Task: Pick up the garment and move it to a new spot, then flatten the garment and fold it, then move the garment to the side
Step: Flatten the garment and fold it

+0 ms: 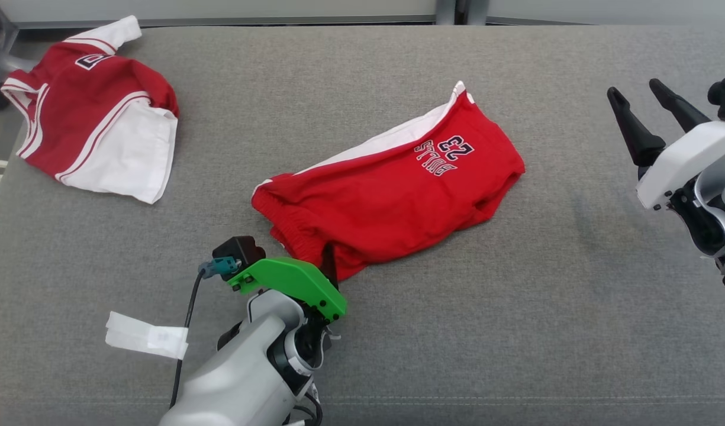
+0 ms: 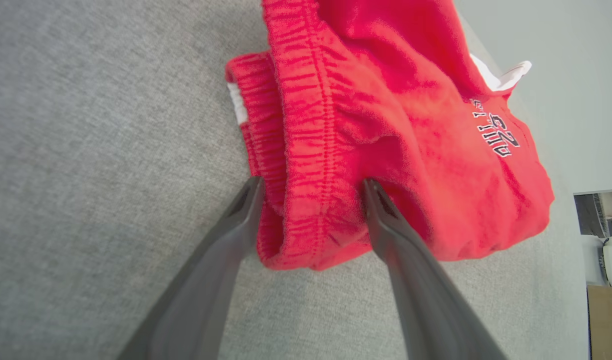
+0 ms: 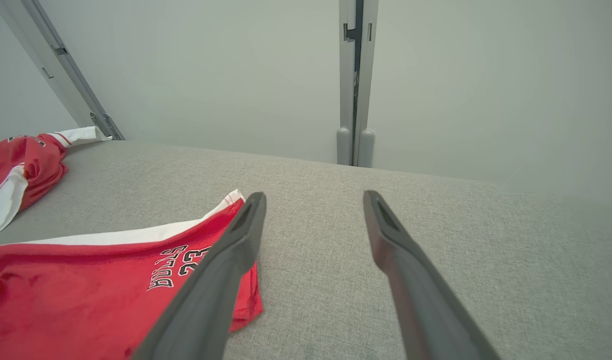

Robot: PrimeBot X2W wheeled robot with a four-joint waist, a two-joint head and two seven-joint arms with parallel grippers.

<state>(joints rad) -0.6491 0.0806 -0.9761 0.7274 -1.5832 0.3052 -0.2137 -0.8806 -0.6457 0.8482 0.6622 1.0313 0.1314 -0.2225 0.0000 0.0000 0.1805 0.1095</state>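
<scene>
Reaching low, your left gripper (image 2: 311,184) straddles the elastic waistband (image 2: 308,125) of the red Bulls shorts (image 1: 392,195), fingers spread wide; your right gripper (image 1: 634,89) hovers well apart, equally wide.

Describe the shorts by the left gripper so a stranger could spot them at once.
On the grey cushioned surface, look centrally, at the left gripper. The red shorts there read BULLS 23 and have an elastic waistband; the corner garment has broad white panels.
</scene>
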